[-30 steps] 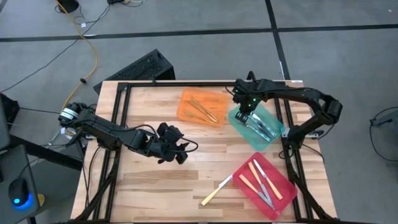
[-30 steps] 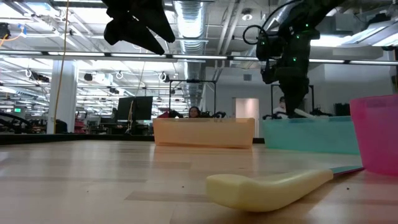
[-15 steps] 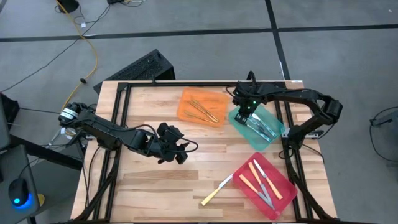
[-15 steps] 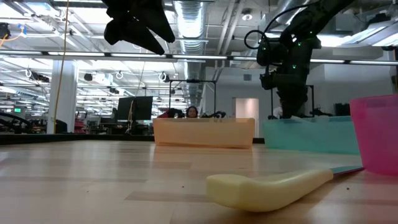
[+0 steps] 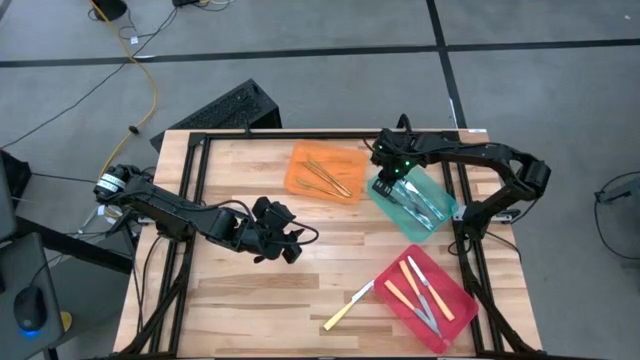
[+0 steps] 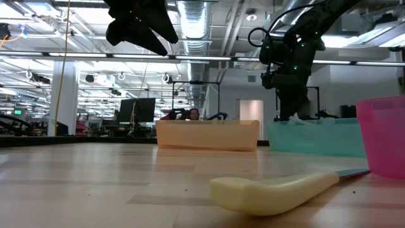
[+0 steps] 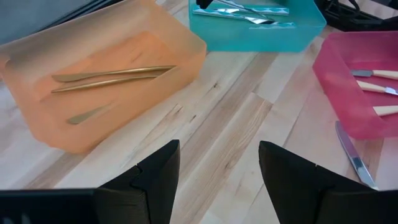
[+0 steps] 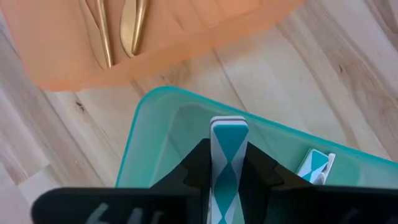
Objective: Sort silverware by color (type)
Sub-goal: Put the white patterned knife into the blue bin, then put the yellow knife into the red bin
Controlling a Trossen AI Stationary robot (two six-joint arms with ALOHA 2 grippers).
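Note:
My right gripper [image 5: 388, 172] hangs over the far-left corner of the teal tray [image 5: 418, 205], shut on a blue-and-white patterned utensil [image 8: 229, 140]. More blue-handled pieces [image 5: 422, 203] lie in that tray. Gold utensils [image 5: 325, 175] lie in the orange tray [image 5: 300, 160], and yellow-orange-handled ones [image 5: 415, 285] in the red tray [image 5: 450, 315]. One yellow-handled knife [image 5: 348, 305] lies flat on the wood beside the red tray. My left gripper [image 5: 285, 243] waits open above the table's middle, touching nothing. My right gripper pinches the utensil's patterned handle [image 8: 229, 132] between its two fingers, coming from above and pointing down. The handle's flat end sticks out past the fingertips [image 8: 199, 163] toward the teal tray's floor. The gripper hides the rest of the utensil.
The three trays stand along the far and right part of the table. Bare wood [image 5: 240, 290] spreads over the left and near parts. Dark frame rails [image 5: 190, 170] run along the table's sides. In the low view the knife's handle [image 6: 278, 190] lies close in front.
My right gripper has drifted a little toward the table's far-left, staying over the teal tray's corner with the utensil still between its fingers. My left arm has kept still.

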